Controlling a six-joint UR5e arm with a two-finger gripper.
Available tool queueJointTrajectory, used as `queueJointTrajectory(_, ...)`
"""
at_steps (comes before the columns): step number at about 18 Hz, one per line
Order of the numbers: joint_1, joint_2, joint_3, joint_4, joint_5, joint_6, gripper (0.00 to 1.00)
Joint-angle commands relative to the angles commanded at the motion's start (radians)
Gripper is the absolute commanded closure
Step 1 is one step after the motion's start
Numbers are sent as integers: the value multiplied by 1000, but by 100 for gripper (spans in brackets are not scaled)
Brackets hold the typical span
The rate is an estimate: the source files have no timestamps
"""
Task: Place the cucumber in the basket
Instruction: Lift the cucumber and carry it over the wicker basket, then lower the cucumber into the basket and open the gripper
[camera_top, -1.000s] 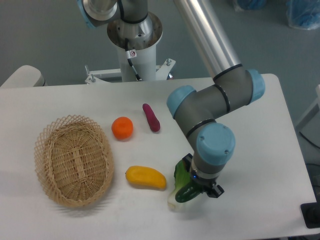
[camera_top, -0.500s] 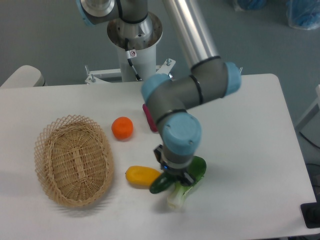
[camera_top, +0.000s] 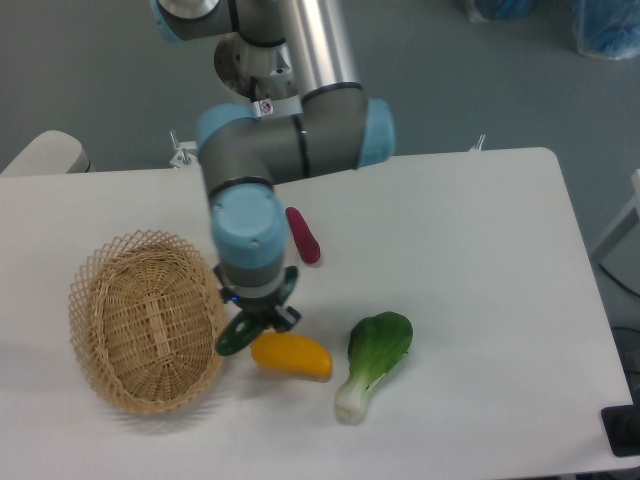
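**Cucumber in the claw, nearly at the basket**

Cucumber (camera_top: 236, 338) is what I'm carrying right now: my claw (camera_top: 256, 318) is closed on it, with the dark green end poking out to the lower left below the wrist. From this view I can't see the fingers themselves well, since the blue wrist joint covers most of them, but the cucumber hangs clear of the worktop (camera_top: 480, 260), so I judge the grip to be firm.

The pick-up looks done. The cucumber sits just beside the right rim of the basket (camera_top: 146, 318), close to its lattice edge but not yet over the woven floor. The basket itself holds nothing that I can see.

What's left, as I read it: carry the load a bit further left until it is over the middle of the basket, lower it, and let go.

The yellow fruit (camera_top: 291, 356) lies right under my wrist, the bok choy (camera_top: 375, 360) off to its right, and the purple vegetable (camera_top: 303, 236) behind. None of them is in my path.
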Motion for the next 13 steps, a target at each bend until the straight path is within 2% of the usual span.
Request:
queueJointTrajectory(8,-95,-14,-20,5,-2,-179,95)
queueJointTrajectory(13,-120,-58,-20,93,-26,-267,92)
